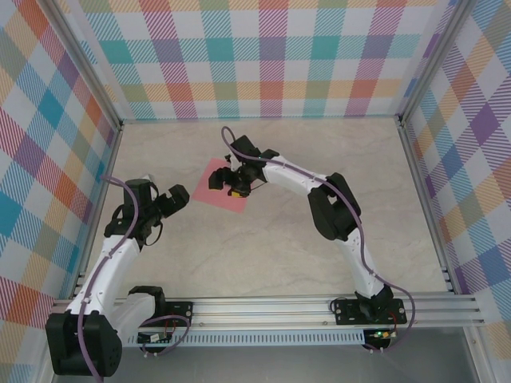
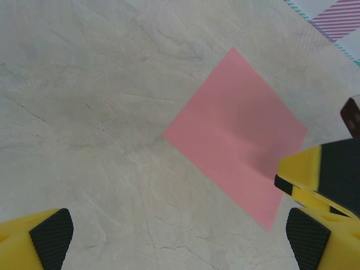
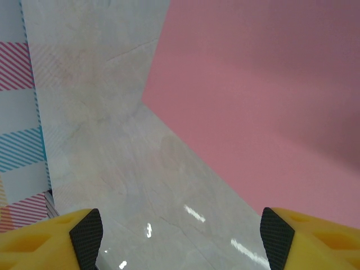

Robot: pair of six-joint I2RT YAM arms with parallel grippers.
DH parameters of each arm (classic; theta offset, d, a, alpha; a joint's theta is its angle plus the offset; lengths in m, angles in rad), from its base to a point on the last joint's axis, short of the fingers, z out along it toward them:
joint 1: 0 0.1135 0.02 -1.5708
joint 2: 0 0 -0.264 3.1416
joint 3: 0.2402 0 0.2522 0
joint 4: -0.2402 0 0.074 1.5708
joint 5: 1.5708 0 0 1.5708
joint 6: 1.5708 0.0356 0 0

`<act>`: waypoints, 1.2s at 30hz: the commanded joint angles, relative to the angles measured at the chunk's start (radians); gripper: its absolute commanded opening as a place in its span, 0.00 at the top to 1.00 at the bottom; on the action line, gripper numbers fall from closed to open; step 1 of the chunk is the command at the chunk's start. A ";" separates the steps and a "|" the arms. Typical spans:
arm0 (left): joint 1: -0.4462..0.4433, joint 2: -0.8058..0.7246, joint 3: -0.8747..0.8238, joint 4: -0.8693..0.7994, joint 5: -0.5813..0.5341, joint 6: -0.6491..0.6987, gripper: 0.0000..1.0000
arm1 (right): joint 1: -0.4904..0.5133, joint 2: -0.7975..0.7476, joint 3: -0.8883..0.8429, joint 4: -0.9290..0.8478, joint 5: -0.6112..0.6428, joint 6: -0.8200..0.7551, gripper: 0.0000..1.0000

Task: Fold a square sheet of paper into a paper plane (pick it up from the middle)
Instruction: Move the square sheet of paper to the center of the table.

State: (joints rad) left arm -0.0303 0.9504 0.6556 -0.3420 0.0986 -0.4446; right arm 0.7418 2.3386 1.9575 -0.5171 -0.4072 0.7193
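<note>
The square sheet of paper (image 1: 209, 196) is a plain salmon-pink square lying flat and unfolded on the marble table, left of centre. The paper plane is out of view. My right gripper (image 1: 227, 185) hangs low over the sheet's near-right part with its jaws wide apart. In the right wrist view the right gripper (image 3: 181, 239) spans bare table beside the sheet (image 3: 264, 95), and one fingertip (image 3: 275, 236) sits at the paper's edge. My left gripper (image 1: 180, 202) stands open just left of the sheet. Nothing lies between the left gripper (image 2: 180, 242) jaws, with the sheet (image 2: 236, 135) ahead.
Checked fabric walls (image 1: 271, 56) close in the table on three sides. An aluminium rail (image 1: 319, 307) runs along the near edge by the arm bases. One yellow finger of the right gripper (image 2: 320, 174) juts in beside the sheet in the left wrist view.
</note>
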 commanded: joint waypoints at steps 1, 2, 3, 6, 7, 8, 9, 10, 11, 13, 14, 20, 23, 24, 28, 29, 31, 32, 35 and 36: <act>0.006 -0.020 0.020 -0.022 -0.007 0.017 0.00 | 0.015 0.064 0.084 -0.116 0.018 0.018 0.23; 0.005 -0.021 0.021 -0.022 -0.004 0.017 0.00 | 0.014 0.075 0.097 -0.128 0.020 0.019 0.23; 0.005 -0.022 0.021 -0.021 -0.001 0.017 0.00 | 0.014 0.092 0.113 -0.143 0.019 0.020 0.23; 0.005 -0.020 0.027 -0.025 0.006 0.020 0.00 | 0.015 0.112 0.121 -0.165 0.032 0.015 0.23; 0.005 -0.020 0.027 -0.025 0.010 0.021 0.00 | 0.015 0.116 0.117 -0.175 0.038 0.012 0.23; 0.006 -0.021 0.024 -0.026 0.012 0.021 0.00 | 0.015 0.118 0.117 -0.188 0.042 0.006 0.23; 0.005 -0.020 0.027 -0.026 0.012 0.022 0.00 | 0.015 0.117 0.114 -0.203 0.048 -0.007 0.23; 0.006 -0.022 0.025 -0.026 0.012 0.026 0.00 | 0.016 0.112 0.101 -0.212 0.058 -0.019 0.23; 0.004 -0.022 0.024 -0.025 0.010 0.027 0.00 | 0.016 0.103 0.083 -0.220 0.070 -0.029 0.23; 0.006 -0.022 0.024 -0.025 0.009 0.029 0.00 | 0.015 0.074 0.034 -0.233 0.095 -0.056 0.23; 0.006 -0.020 0.021 -0.023 0.012 0.028 0.00 | 0.015 0.056 0.002 -0.235 0.104 -0.066 0.23; 0.005 -0.018 0.021 -0.033 0.061 0.022 0.00 | 0.013 -0.127 -0.299 -0.174 0.129 -0.141 0.23; 0.006 -0.032 0.017 -0.043 0.089 0.012 0.00 | 0.004 -0.218 -0.445 -0.150 0.136 -0.168 0.23; 0.006 -0.035 0.013 -0.044 0.102 0.005 0.00 | 0.001 -0.253 -0.489 -0.143 0.139 -0.174 0.23; 0.003 -0.045 -0.009 -0.026 0.172 -0.031 0.00 | -0.015 -0.358 -0.608 -0.136 0.150 -0.199 0.23; 0.003 -0.045 -0.016 -0.020 0.185 -0.038 0.00 | -0.016 -0.372 -0.607 -0.142 0.148 -0.205 0.23; -0.001 -0.041 -0.030 -0.010 0.200 -0.058 0.00 | -0.016 -0.382 -0.552 -0.177 0.136 -0.212 0.23; -0.001 -0.038 -0.034 -0.007 0.205 -0.066 0.00 | -0.015 -0.381 -0.519 -0.190 0.131 -0.210 0.23; -0.003 -0.023 -0.034 -0.009 0.211 -0.065 0.00 | -0.015 -0.350 -0.395 -0.216 0.131 -0.190 0.23; -0.004 -0.015 -0.034 -0.005 0.211 -0.063 0.00 | -0.015 -0.325 -0.345 -0.232 0.132 -0.182 0.23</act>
State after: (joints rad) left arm -0.0303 0.9264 0.6357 -0.3611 0.2752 -0.4870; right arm 0.7303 1.9976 1.4952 -0.7197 -0.2718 0.5377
